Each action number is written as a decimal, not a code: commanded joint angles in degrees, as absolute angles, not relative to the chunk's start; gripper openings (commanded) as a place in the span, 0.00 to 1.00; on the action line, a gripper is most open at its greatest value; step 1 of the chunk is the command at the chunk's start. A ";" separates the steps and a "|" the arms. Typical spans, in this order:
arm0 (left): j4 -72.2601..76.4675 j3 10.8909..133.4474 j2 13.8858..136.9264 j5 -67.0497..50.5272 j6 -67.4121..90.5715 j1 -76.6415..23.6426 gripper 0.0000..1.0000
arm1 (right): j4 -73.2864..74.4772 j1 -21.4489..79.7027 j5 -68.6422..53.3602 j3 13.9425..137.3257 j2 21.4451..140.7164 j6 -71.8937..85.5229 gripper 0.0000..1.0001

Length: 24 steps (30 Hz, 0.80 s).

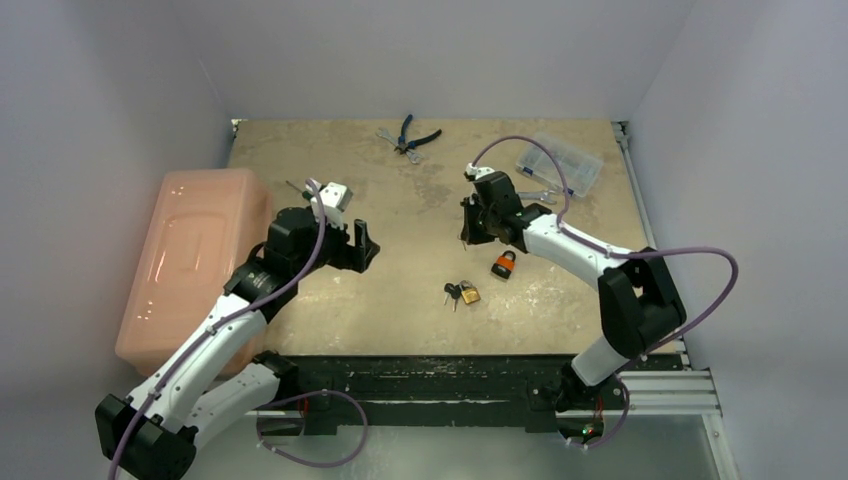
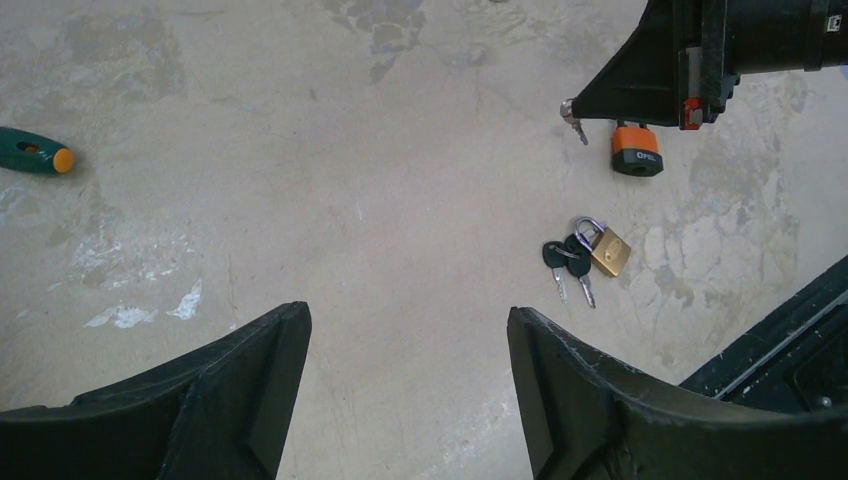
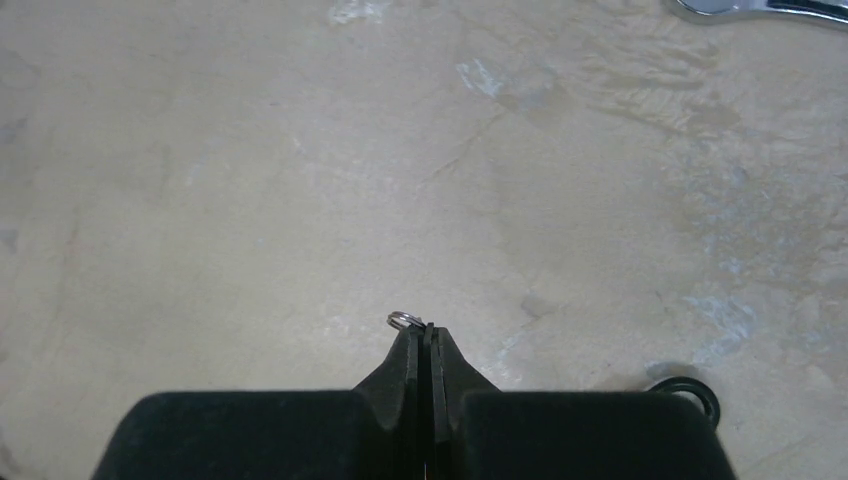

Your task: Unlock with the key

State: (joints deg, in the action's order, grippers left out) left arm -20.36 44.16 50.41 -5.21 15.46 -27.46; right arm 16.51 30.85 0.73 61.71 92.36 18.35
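My right gripper [image 1: 468, 232] hangs above the table, shut on a key. Its small steel ring [image 3: 403, 320] pokes out beside the closed tips of that gripper [image 3: 427, 335]. In the left wrist view a silver bit of the key [image 2: 572, 118] shows at those tips. An orange padlock [image 1: 503, 264] [image 2: 636, 150] lies on the table just near-right of it. A brass padlock [image 1: 469, 294] [image 2: 608, 248] with two black-headed keys [image 2: 566, 262] lies nearer the front. My left gripper [image 1: 366, 245] [image 2: 408, 315] is open and empty, to the left of both locks.
A pink lidded bin [image 1: 195, 265] stands off the table's left edge. Blue-handled pliers [image 1: 413, 135] lie at the back. A clear plastic box [image 1: 560, 163] sits back right. A green screwdriver handle [image 2: 35, 152] lies left; a wrench [image 3: 760, 8] lies beyond the right gripper.
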 commanded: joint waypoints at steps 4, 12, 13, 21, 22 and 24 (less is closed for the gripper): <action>-14.65 43.86 47.56 -16.11 15.05 -27.60 0.76 | 10.56 31.21 -15.02 59.01 85.60 17.28 0.00; -9.70 42.63 46.01 -27.84 15.77 -27.54 0.72 | 4.37 31.27 -32.17 56.27 79.11 16.66 0.00; -9.12 42.52 45.86 -29.19 15.92 -27.59 0.72 | 3.66 31.29 -33.83 55.92 78.44 16.69 0.00; -3.05 40.95 45.28 -37.12 17.84 -27.58 0.64 | 0.28 31.70 -43.21 53.69 74.32 17.75 0.00; -2.85 41.00 45.49 -37.39 17.76 -27.64 0.63 | 0.31 31.79 -44.02 53.51 73.89 17.78 0.00; -2.50 41.37 45.97 -38.01 17.79 -27.68 0.59 | -0.39 31.90 -45.88 52.98 72.90 18.24 0.00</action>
